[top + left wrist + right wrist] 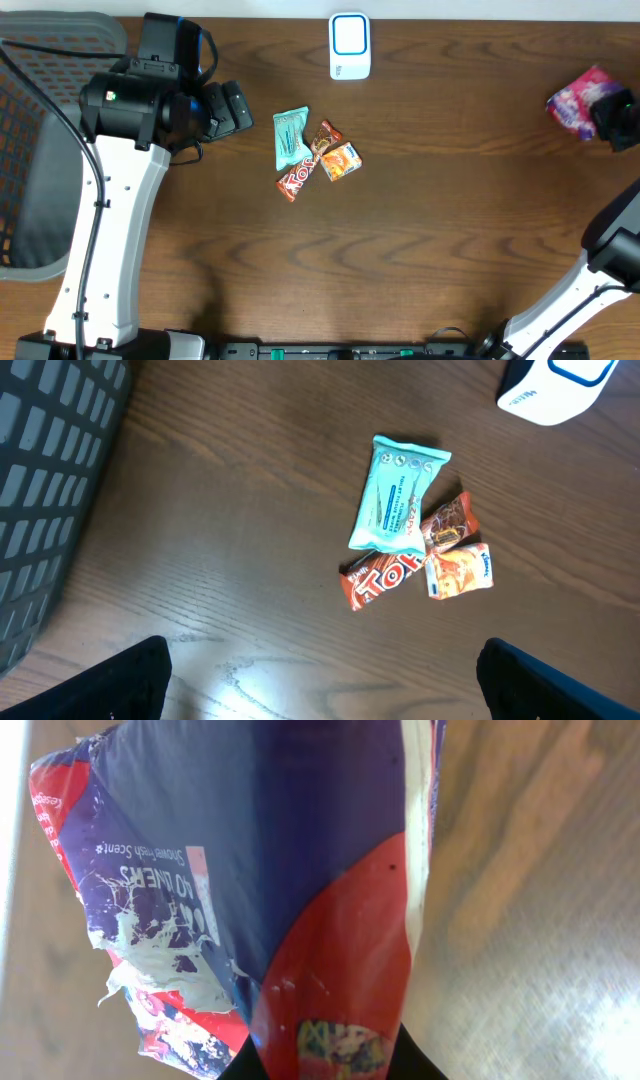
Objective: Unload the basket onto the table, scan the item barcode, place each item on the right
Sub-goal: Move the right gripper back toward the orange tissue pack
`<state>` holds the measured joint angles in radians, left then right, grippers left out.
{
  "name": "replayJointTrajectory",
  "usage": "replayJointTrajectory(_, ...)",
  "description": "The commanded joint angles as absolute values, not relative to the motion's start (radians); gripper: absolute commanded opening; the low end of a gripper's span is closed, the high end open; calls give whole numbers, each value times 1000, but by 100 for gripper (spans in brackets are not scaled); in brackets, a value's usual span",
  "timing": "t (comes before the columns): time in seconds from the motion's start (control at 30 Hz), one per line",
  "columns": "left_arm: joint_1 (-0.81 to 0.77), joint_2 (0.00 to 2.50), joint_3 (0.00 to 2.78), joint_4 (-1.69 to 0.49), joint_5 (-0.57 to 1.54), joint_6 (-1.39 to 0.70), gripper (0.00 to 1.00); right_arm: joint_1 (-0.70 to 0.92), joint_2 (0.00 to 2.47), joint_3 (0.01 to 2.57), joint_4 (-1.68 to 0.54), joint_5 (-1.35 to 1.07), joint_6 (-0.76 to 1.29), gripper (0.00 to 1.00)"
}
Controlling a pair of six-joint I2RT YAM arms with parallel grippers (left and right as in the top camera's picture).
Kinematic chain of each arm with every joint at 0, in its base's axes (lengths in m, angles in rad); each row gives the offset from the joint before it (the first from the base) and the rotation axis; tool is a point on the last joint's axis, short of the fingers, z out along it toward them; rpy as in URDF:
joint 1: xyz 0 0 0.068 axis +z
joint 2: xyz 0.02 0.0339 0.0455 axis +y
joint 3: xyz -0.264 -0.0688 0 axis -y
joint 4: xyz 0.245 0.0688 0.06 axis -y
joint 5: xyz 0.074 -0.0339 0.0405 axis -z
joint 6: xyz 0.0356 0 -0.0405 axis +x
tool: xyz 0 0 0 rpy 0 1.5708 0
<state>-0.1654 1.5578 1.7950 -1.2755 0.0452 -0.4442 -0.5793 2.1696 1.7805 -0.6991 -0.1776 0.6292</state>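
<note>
1. Left claw [232, 108] is spread wide with nothing between its fingers. It sits at the upper left of the desk [460, 230], beside a grey mesh basket [40, 150].
2. Just right of it lies a small heap of snacks, all touching. A teal packet [395, 493] has a red bar [385, 578] slanted below it. The bar's other end [447, 523] and an orange packet [460, 571] lie at its right side.
3. White scanner [350, 46] with a blue-rimmed window stands at the desk's far edge, up and right of the heap and apart from it.
4. Right claw [622, 120] is at the far right edge, pinched narrow on a purple-and-red packet [578, 100], well apart from the scanner.
5. From the right wrist, that crumpled packet fills the view with its white print upside down. The dark fingertips [422, 1070] grip its lower end.
</note>
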Motion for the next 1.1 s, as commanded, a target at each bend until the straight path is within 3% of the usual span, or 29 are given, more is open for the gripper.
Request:
replayJointTrajectory(0.0,-162,1565,1797,-1276,29,-438,98,-655,2164,1786,-672,-194,709,1)
replayJointTrajectory(0.07,-162,1565,1797,-1276,29,-438,98,-693,2164,1786,-673,-197,690,6)
replayJointTrajectory(0.2,-162,1565,1797,-1276,29,-438,98,-752,2164,1786,-690,-213,577,31)
replayJointTrajectory(0.23,-162,1565,1797,-1276,29,-438,98,-770,2164,1786,-706,-213,543,64)
replayJointTrajectory(0.27,-162,1565,1797,-1276,29,-438,98,-775,2164,1786,-717,-216,535,78)
replayJointTrajectory(0.33,-162,1565,1797,-1276,29,-438,98,-778,2164,1786,-733,-224,516,88)
replayJointTrajectory(0.63,-162,1565,1797,-1276,29,-438,98,-691,2164,1786,-706,-713,374,96)
replayJointTrajectory(0.8,-162,1565,1797,-1276,29,-438,98,-575,2164,1786,-733,-919,299,88)
replayJointTrajectory(0.93,-162,1565,1797,-1276,29,-438,98,-444,2164,1785,-863,-897,144,84)
replayJointTrajectory(1.07,-162,1565,1797,-1276,29,-438,98,-289,2164,1777,-985,-702,89,88)
